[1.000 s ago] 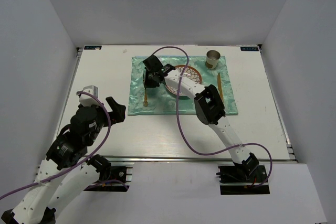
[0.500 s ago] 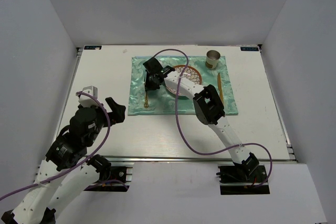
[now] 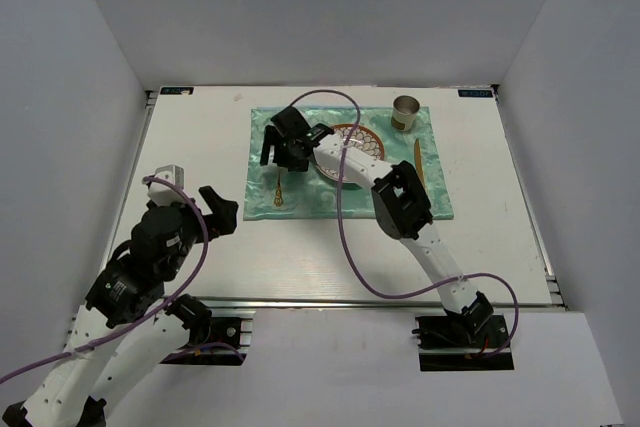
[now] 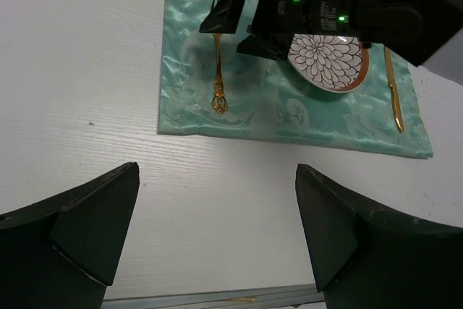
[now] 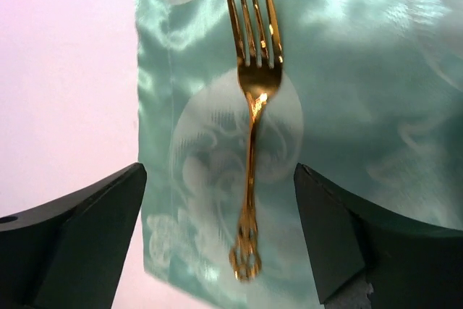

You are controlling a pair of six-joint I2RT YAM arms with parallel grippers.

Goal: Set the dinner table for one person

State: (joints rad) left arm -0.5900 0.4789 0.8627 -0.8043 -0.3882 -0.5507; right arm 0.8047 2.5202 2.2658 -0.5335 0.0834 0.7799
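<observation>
Here we find both right tool (image 5: 219,170) and left tool (image 4: 215,171) released, gold fork (image 5: 252,142) along the mat's (image 5: 347,70) left edge

Three plain, pale grey walls close in the scene: a far wall (image 3: 320,7), a left wall (image 3: 60,147) and a right wall (image 3: 590,147), all bare and matte. Between them sits the bench (image 3: 200,247), a white rectangular top with faint wood grain. A silver metal rail (image 3: 330,302) runs along its near long edge. Small dark labels (image 3: 176,91) mark its far corners. The light is soft and even, casting only weak shadows.
</observation>
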